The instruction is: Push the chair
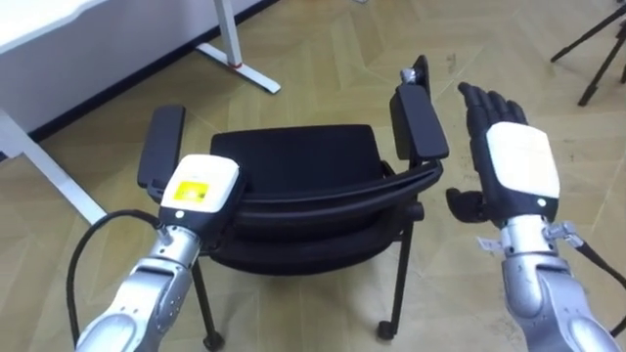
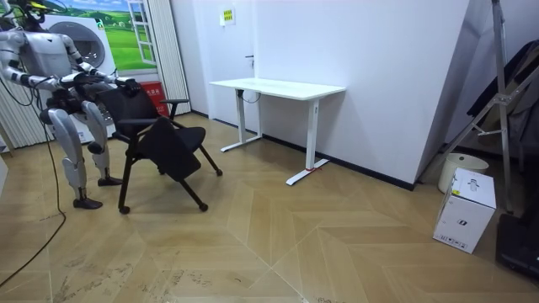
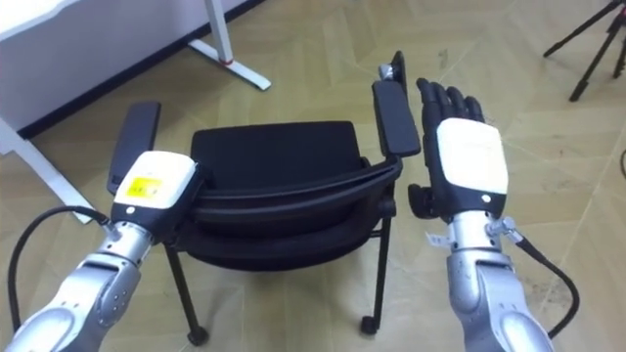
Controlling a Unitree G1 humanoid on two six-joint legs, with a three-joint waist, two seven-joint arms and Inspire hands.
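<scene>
At the chair's back, left eye view: a black chair (image 1: 293, 156) stands just in front of the robot on a wood floor, its backrest (image 1: 323, 196) nearest and its seat facing a white desk (image 1: 88, 24).
Left hand: the left hand (image 1: 201, 191) lies on top of the backrest near its left end, just behind the left armrest (image 1: 161, 147). Whether it grips the chair cannot be told.
Label: a yellow sticker (image 1: 191, 191) sits on the white back of the left hand, its print too small to read.
Right hand: the right hand (image 1: 514, 161) is held flat, fingers (image 1: 489, 103) straight and pointing ahead, just outside the right armrest (image 1: 419, 122).
Far corner: the dark legs of a tripod (image 1: 597, 49) stand well apart from the chair.
Right eye view: the straight fingers run alongside the right armrest, with the thumb close to the backrest's right end. Whether it touches cannot be told.
Room view: the robot stands at the room view's left, behind the chair, with both arms stretched forward to the backrest. The desk stands against the white wall beyond.
Writing: a small yellow sign (image 2: 227, 15) high on the wall and a dark mark on a white box (image 2: 463, 210) at the room view's right are both unreadable. A green landscape poster (image 2: 126, 34) hangs behind the robot.
</scene>
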